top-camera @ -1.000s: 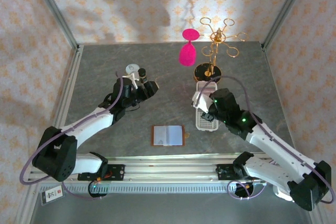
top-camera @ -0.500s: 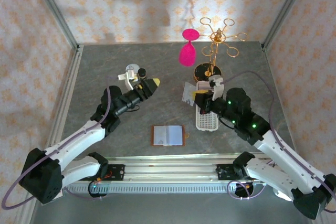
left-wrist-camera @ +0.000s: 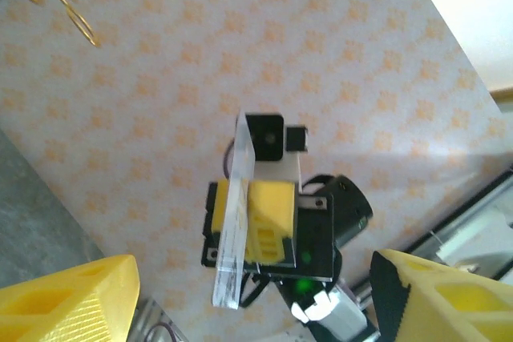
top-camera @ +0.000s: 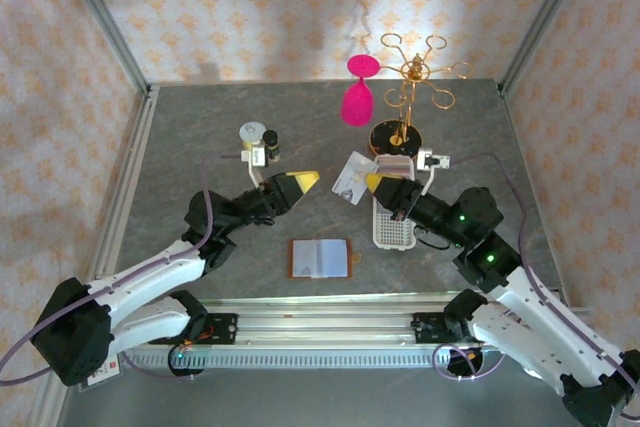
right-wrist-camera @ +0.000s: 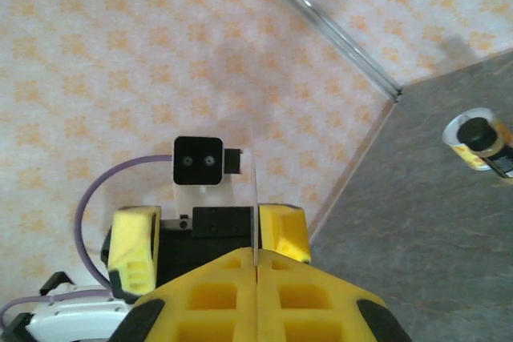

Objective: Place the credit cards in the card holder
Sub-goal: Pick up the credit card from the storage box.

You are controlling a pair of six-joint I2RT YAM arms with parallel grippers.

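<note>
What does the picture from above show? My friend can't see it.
The right arm pinches a pale card in its jaws, in the air, facing the open jaws of the left arm. Nearer the bases, an open brown wallet lies on the grey table.

The reddish-brown card holder [top-camera: 320, 258] lies open and flat, pale pockets up, perhaps holding cards. One whitish credit card [top-camera: 348, 177] is pinched aloft, tilted, in the right gripper [top-camera: 368, 184].

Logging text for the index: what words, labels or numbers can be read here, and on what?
No text is legible.
On the card in the right gripper: faint marks, too small to read.
On the bottle: a yellow label, too blurred to read.
</note>
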